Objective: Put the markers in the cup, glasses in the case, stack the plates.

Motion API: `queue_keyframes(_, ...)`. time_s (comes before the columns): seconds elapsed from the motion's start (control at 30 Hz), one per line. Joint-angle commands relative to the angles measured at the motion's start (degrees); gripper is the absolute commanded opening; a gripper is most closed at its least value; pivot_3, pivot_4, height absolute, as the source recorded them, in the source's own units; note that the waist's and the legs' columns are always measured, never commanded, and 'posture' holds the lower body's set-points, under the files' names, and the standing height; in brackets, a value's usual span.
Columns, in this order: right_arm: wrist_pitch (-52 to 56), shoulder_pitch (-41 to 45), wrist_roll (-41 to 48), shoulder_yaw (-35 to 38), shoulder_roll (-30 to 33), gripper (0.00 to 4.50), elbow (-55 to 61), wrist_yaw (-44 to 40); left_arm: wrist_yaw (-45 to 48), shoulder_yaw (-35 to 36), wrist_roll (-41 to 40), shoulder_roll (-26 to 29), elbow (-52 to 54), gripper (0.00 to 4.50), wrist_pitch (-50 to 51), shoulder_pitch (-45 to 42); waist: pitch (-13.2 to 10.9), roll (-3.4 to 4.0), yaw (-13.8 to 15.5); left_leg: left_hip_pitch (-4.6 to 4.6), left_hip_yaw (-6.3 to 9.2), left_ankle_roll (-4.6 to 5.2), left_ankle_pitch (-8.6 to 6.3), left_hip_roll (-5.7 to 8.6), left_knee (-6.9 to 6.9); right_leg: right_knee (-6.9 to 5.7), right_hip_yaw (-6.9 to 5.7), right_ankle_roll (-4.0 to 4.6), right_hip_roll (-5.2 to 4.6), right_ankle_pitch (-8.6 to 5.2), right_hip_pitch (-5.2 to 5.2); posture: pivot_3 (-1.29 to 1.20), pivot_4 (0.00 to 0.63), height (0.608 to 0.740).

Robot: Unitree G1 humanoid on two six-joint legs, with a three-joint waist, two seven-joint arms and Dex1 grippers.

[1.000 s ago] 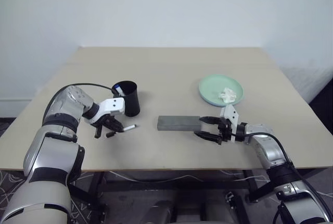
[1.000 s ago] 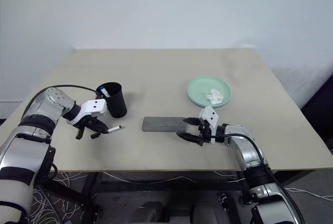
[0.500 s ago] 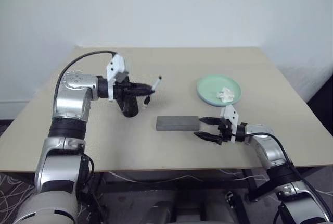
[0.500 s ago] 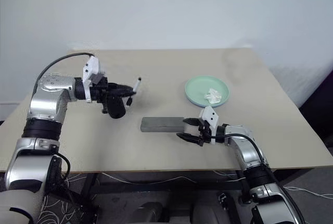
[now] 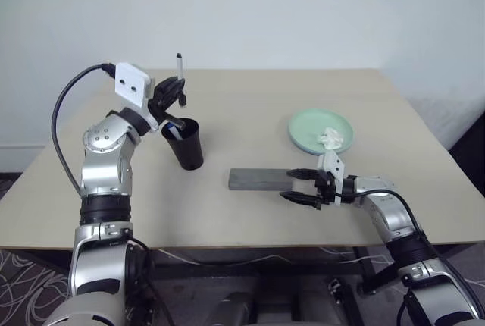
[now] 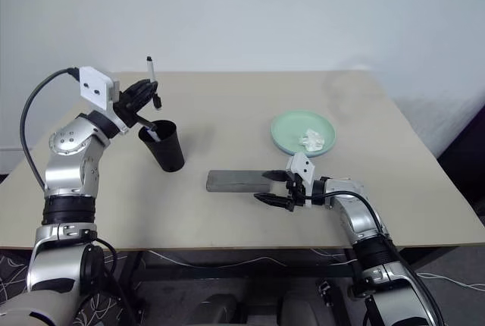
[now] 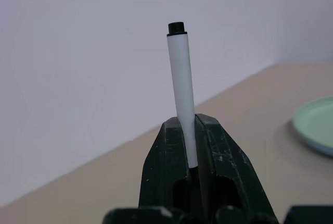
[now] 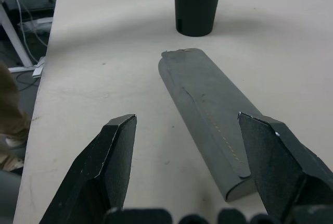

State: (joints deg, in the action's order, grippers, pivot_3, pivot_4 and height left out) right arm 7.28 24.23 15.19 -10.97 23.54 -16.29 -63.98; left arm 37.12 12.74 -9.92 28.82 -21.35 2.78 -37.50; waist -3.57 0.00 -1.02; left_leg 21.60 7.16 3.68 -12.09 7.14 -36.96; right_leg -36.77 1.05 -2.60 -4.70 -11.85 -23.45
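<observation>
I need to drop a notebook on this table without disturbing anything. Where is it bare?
The table is bare along its far edge, behind the cup and the mint plate, and along the near left edge in front of the cup. It is crowded around the case, where the right gripper sits open at its end.

Looks like a lab or test room, not a home. Plain beige table (image 5: 250, 114) mid-frame, set against a bare white wall (image 5: 250, 15) across the top, no decor. Loose cables (image 6: 227, 256) hanging under the table edge at bottom centre, black frame legs visible there too. Patterned grey carpet (image 5: 23, 280) at lower left. Few props laid out w/ wide spacing on the tabletop: black cup (image 5: 186, 143) left of centre, green plate (image 5: 311, 125) right, grey case (image 5: 258, 180) in the middle. Staged setup, typical robot trial bench.
</observation>
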Motion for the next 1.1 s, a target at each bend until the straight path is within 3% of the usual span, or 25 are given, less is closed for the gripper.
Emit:
queue_keyframes(0.03,-0.58,1.15,-0.15,0.46,0.22,3.38,1.16,-0.56,-2.2,1.18,-0.56,0.84,1.76,0.05,-1.32,0.44,0.0,0.0,0.02,0.0,0.0,0.0,0.0,0.01,-0.01,0.0,0.0,0.0,0.0,0.0,0.01,0.0,0.0,0.74)
queue_keyframes(0.6,0.16,0.84,0.55,0.96,0.12,3.38,2.49,-0.43,-2.59,0.74,-2.9,-1.45,-6.17,0.05,-6.3,1.9,0.01,-0.01,-0.02,0.01,-0.02,0.0,0.0,0.02,-0.01,0.0,0.0,0.0,-0.02,0.0,0.0,0.0,0.0,0.74)
queue_keyframes(0.63,0.18,0.86,0.57,0.99,0.12,3.38,2.52,-0.4,-2.64,0.7,-2.93,-1.62,-6.49,0.59,-6.49,1.82,0.01,-0.01,-0.02,0.01,-0.01,0.0,0.0,0.03,-0.01,0.01,-0.01,0.0,-0.02,0.0,0.0,0.0,0.0,0.74)
queue_keyframes(0.8,0.18,0.92,0.6,1.1,0.09,3.38,2.62,-0.29,-2.15,0.2,-3.16,-2.4,-7.4,2.12,-7.08,1.64,0.01,-0.01,-0.02,0.01,-0.01,0.0,0.0,0.03,-0.01,0.01,-0.01,0.0,-0.03,0.0,0.0,0.0,0.0,0.74)
queue_keyframes(1.1,0.4,0.57,0.85,1.32,0.19,3.38,3.19,-0.12,-1.39,0.44,-4.24,-2.99,-6.23,2.12,-6.15,1.78,0.01,-0.01,-0.03,0.02,-0.02,0.0,0.0,0.03,-0.01,0.01,0.0,0.0,-0.03,0.0,-0.01,0.0,0.0,0.74)
